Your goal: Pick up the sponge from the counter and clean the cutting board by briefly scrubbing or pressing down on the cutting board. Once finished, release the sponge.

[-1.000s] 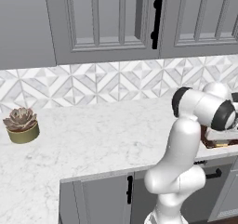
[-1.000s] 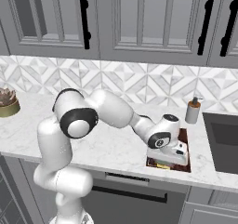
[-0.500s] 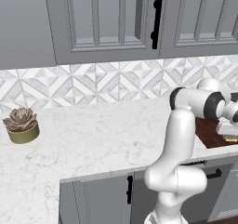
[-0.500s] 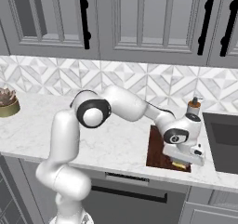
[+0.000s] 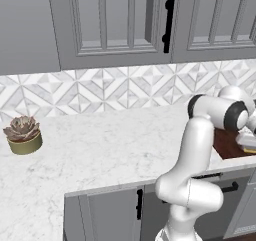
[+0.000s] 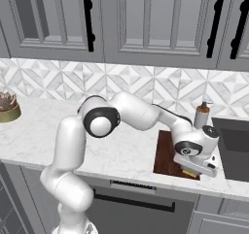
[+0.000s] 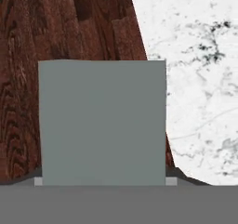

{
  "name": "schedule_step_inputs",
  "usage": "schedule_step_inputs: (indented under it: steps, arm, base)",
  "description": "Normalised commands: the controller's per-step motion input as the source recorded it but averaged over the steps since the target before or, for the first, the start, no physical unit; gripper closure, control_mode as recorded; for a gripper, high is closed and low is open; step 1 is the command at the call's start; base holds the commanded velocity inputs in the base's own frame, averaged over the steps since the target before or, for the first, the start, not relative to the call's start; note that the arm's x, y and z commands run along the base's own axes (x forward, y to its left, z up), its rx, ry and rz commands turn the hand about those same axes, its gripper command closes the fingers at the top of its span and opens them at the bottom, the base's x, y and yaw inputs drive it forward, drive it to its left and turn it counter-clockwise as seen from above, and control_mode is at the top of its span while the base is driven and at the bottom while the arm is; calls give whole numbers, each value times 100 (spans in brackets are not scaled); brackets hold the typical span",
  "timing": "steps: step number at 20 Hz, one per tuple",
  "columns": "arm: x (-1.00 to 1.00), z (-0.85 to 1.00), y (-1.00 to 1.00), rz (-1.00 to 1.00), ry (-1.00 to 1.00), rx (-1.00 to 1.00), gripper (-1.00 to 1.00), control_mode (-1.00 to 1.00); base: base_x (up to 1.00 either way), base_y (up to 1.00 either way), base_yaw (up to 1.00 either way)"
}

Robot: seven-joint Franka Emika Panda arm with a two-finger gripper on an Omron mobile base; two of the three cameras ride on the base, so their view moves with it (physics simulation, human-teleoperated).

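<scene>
The counter (image 6: 121, 153) carried a cutting board (image 6: 166, 156) at its front edge, a soap bottle (image 6: 202, 115) behind it, and a potted plant (image 5: 23, 134) far left.

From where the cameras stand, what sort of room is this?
A kitchen, a rendered one. Grey cabinets hang over a patterned tile backsplash, a white marble-look counter runs below, and a dark wooden cutting board lies beside a soap dispenser.
</scene>
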Motion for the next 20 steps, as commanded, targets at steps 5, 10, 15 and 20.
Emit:
schedule_step_inputs:
  steps: [5,10,15,20]
  arm:
    - [43,13,44,-8,-5,-1,100,-100]
    - [53,32,13,0,5,0,100,-100]
    - [4,-28,-7,0,21,-9,100,-100]
    - [0,-36,5,0,11,-3,100,-100]
  base:
    - [0,0,0]
    - [0,0,0]
    - [0,0,0]
    - [0,0,0]
